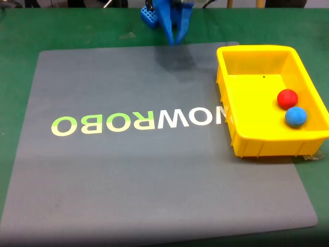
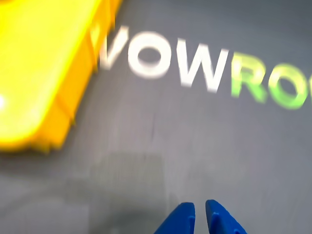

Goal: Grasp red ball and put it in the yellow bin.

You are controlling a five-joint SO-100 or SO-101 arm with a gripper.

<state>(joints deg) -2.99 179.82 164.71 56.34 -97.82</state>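
Blue two-finger gripper (image 2: 200, 218) empty above the mat, red ball already in the yellow bin.

In the wrist view the gripper's two blue plastic fingertips (image 2: 181, 219) enter from the 6 o'clock edge, nearly together with only a thin slit between them and nothing held. In the fixed view the gripper (image 1: 174, 40) hangs at 12 o'clock, tips pointing down over the far edge of the grey rectangular mat (image 1: 128, 180), which carries white and green lettering (image 1: 139, 122) and lies on a green table (image 1: 20, 31). At 3 o'clock sits the bright yellow rectangular plastic bin (image 1: 241, 139). Inside, toward its right wall, the small matte red ball (image 1: 287, 98) rests just beside a blue ball (image 1: 295, 117) of similar size.
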